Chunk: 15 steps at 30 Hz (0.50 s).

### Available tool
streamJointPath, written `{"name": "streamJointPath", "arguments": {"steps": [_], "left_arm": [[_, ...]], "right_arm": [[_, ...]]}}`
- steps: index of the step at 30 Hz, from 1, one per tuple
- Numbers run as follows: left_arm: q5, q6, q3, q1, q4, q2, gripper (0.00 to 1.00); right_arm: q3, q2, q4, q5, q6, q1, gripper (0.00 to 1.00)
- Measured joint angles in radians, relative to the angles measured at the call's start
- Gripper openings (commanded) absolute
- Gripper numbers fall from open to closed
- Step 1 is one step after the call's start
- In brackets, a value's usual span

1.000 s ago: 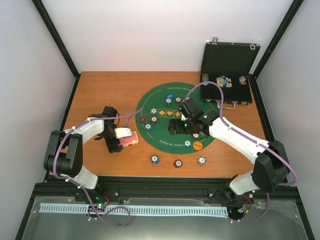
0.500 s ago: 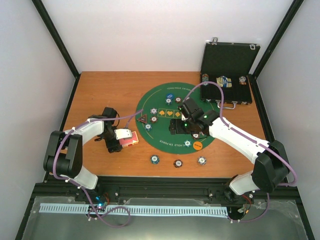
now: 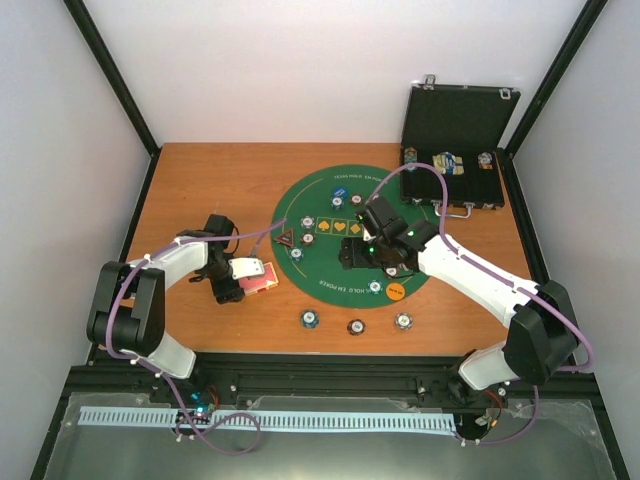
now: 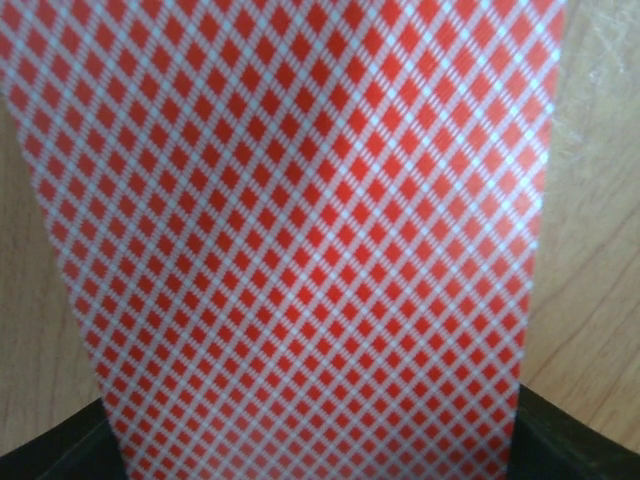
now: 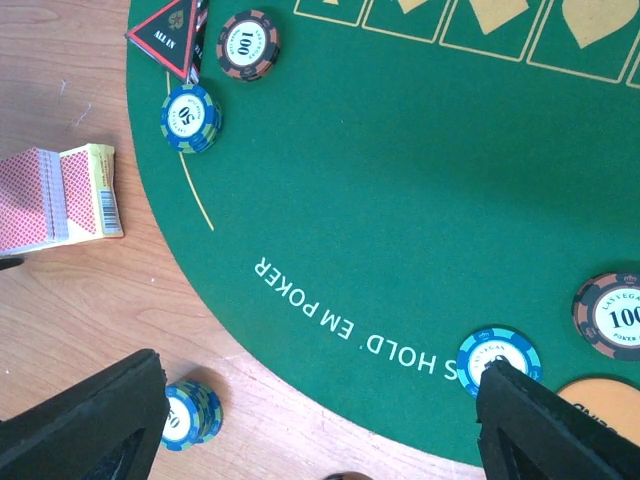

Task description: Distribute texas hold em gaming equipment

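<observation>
The round mat [image 3: 312,262] lies on the table [image 3: 200,180] right of centre. The open case [image 3: 460,120] stands behind it in the back right corner, just beside the mat's rim. A card deck [image 3: 258,280] lies on the bare table just left of the mat, near the triangle marker [image 3: 287,239] on the mat's left edge; a row of three chip stacks, set apart from one another, lies on the table in front of the mat, and on the mat's front edge a single chip [image 3: 375,288] sits just left of a disc [image 3: 395,293].
</observation>
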Motion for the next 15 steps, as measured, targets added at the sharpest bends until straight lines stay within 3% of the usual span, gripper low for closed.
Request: {"name": "streamJointPath", "arguments": {"steps": [15], "left_arm": [[0.019,0.002,0.0,0.0,0.004,0.0,0.44]], "right_arm": [[-0.038,0.0,0.017,-0.024,0.008,0.0,0.82]]}}
